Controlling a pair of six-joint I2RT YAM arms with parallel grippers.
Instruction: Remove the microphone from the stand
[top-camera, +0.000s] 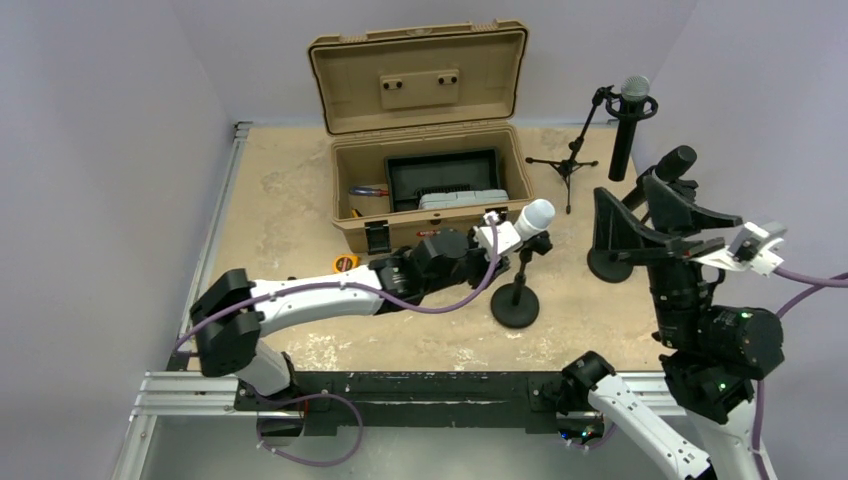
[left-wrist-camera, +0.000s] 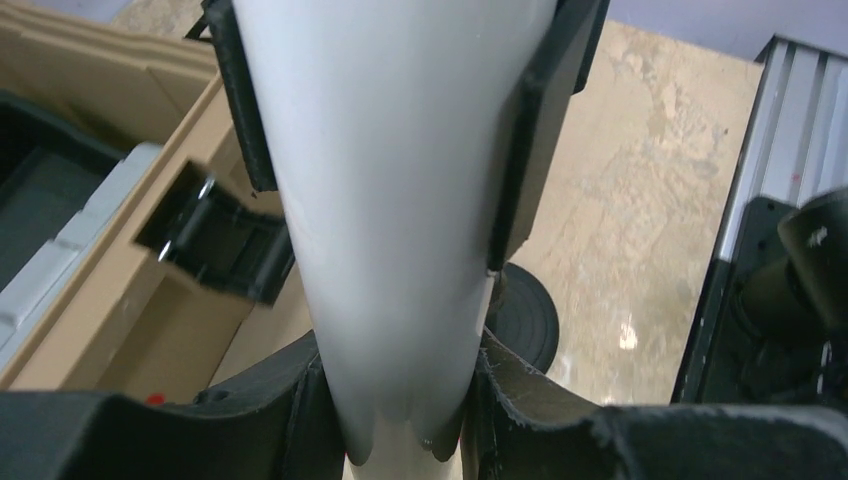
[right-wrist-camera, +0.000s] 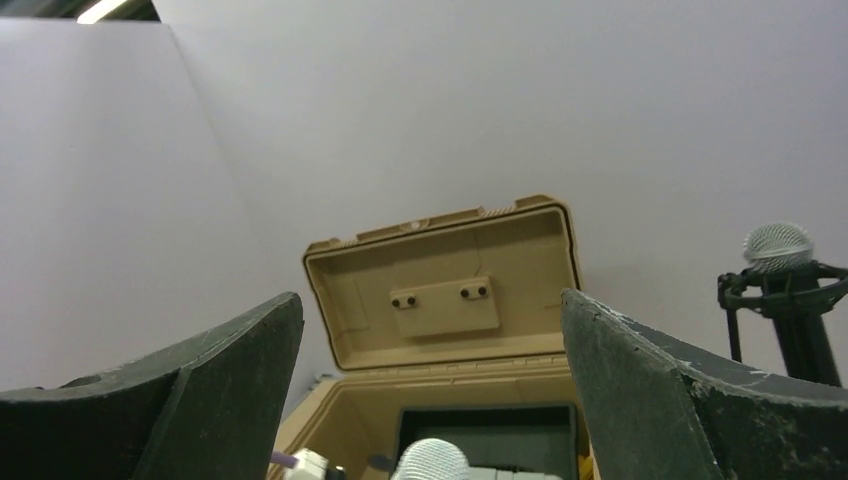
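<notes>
A white microphone (top-camera: 535, 218) with a mesh head sits tilted in the clip of a short black stand with a round base (top-camera: 515, 305), just in front of the tan case. My left gripper (top-camera: 510, 240) reaches in from the left and is shut on the microphone's body. In the left wrist view the white body (left-wrist-camera: 400, 200) fills the gap between my fingers (left-wrist-camera: 270, 420), with the black clip (left-wrist-camera: 540, 130) around it higher up and the stand's base (left-wrist-camera: 525, 315) below. My right gripper (top-camera: 650, 215) hangs open at the right, holding nothing; its view catches the mesh head (right-wrist-camera: 430, 460).
An open tan case (top-camera: 430, 150) with a black tray stands at the back. A black microphone (top-camera: 630, 110) on a tripod stand is at the back right. Another black microphone (top-camera: 675, 162) on a round-based stand (top-camera: 608, 265) is beside my right gripper.
</notes>
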